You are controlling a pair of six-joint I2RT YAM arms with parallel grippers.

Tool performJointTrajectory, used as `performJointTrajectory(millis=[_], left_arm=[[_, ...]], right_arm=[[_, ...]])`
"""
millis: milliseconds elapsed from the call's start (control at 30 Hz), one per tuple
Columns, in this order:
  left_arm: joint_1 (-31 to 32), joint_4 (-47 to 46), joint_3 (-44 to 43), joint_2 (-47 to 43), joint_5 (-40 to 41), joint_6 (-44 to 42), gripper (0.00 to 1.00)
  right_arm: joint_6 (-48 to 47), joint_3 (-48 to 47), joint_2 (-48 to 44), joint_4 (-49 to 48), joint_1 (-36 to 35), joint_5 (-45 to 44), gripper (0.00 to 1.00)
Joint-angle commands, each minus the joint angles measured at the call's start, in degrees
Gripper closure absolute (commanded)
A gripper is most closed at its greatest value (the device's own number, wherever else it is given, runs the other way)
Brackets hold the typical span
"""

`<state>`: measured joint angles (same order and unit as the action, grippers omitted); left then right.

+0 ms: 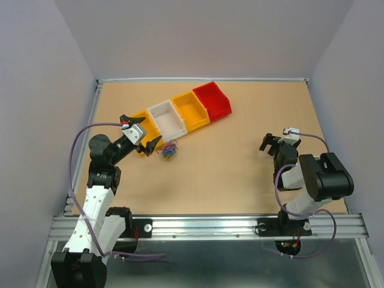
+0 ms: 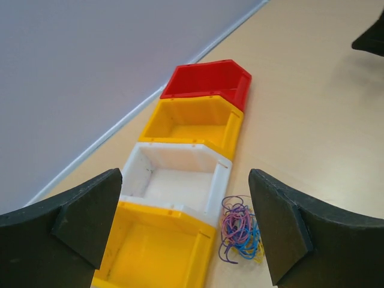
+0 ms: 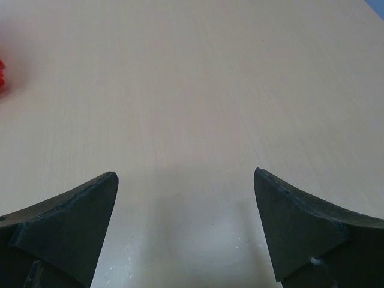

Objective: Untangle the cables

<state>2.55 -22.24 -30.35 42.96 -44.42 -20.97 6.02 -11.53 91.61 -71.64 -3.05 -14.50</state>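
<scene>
The cables point(image 1: 170, 150) are a small clump of thin curly wires, pink, blue, purple and yellow, lying on the table just in front of the bin row. They show in the left wrist view point(image 2: 241, 230) beside the near yellow bin, close to the right finger. My left gripper point(image 1: 141, 130) is open and empty, held above the near yellow bin point(image 2: 153, 249) and just left of the clump. My right gripper point(image 1: 271, 143) is open and empty over bare table at the right, far from the clump.
Several small bins stand in a diagonal row: yellow point(image 1: 141, 123), white point(image 1: 167, 117), yellow point(image 1: 191, 110), red point(image 1: 212, 99). All look empty. A raised rim point(image 1: 96, 120) bounds the table on the left and at the back.
</scene>
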Motion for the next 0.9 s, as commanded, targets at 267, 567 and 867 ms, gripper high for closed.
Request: performJointTrajectory(millis=[267,567,867], left_arm=[[0.3,2.4,-1.1,6.3,-10.4,-0.6,0.01],[8.5,11.2,-5.4,15.6,8.8,-8.2,0.04],[17.5,16.6,-8.7,30.2,25.5,-12.7,0.21]], right_arm=[[-0.4,-1.3,0.1,-4.3,0.2,0.1,0.0],[16.6,-14.3,-21.7,34.3,-0.5,-7.8,0.0],[25.4,-9.3,-32.6,36.0,-0.5,22.8,0.02]])
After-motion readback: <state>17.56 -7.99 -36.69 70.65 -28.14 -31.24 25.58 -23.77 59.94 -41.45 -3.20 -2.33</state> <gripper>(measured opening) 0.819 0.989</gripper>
